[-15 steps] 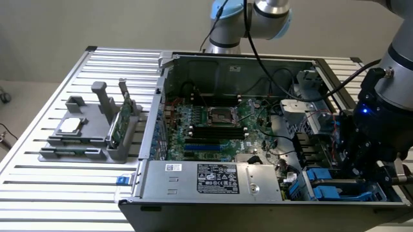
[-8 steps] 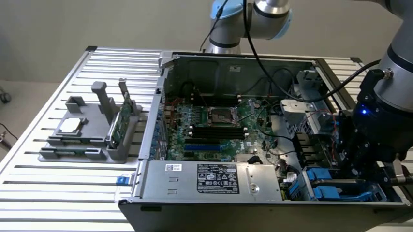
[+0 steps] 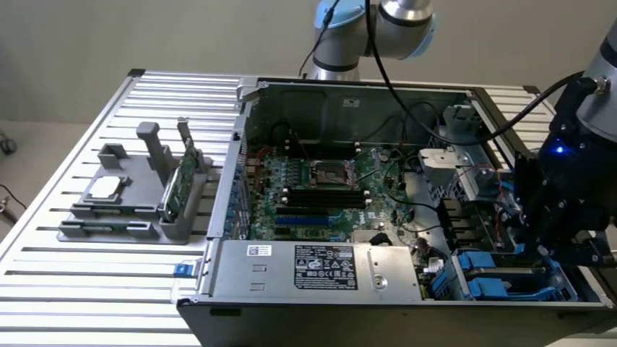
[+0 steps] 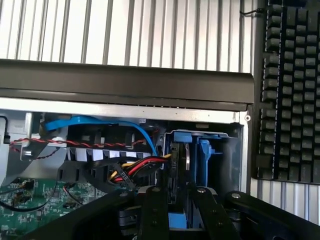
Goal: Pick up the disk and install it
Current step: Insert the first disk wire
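Open computer case (image 3: 405,181) lies on its side on a slatted metal table (image 3: 87,289), filling the table's middle and the exterior view's right half. Arm reaches down into the case's corner nearest the camera, at the exterior view's right.

Gripper (image 4: 175,200) sits low over the drive bay in that corner. In the wrist view its two black fingers (image 4: 152,210) stand on either side of the disk (image 4: 182,160), which is on edge in the bay, grey body between blue rails. Fingers flank the disk closely; whether they clench it or have let go, cannot tell. In the exterior view the gripper (image 3: 554,249) is a dark mass above blue plastic at the case's corner; the disk (image 3: 501,282) shows there as blue framing.

Just beside the bay: a bundle of red, yellow and black wires (image 4: 132,167), and a blue cable (image 4: 100,125) running along the case wall. Green main board (image 3: 318,188) covers the case floor. Grey power unit (image 3: 323,267) with a label lies along the case's near edge.

Grey parts stand (image 3: 135,195) sits near the table's edge at the exterior view's left, close beside the case, holding a thin green card (image 3: 183,181) upright and a small square silver chip (image 3: 106,188). A black keyboard (image 4: 290,90) lies on the table outside the case wall.
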`<action>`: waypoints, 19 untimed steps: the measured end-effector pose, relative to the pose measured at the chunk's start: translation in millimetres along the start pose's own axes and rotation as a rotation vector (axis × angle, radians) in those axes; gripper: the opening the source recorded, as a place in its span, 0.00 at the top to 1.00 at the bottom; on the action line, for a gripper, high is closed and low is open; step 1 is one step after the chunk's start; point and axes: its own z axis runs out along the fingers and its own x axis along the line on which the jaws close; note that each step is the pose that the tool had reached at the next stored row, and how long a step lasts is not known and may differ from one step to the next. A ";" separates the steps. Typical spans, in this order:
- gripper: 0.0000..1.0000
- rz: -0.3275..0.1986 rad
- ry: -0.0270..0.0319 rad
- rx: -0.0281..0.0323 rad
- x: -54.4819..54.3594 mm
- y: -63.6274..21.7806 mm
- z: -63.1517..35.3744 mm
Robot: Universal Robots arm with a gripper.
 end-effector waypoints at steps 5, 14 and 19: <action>0.74 0.000 0.0000 0.0000 -0.1 3.9 -22.1; 0.74 -0.001 -0.0001 0.0000 7.5 0.5 -45.9; 0.74 -0.001 0.0006 -0.0019 17.8 -9.8 -46.4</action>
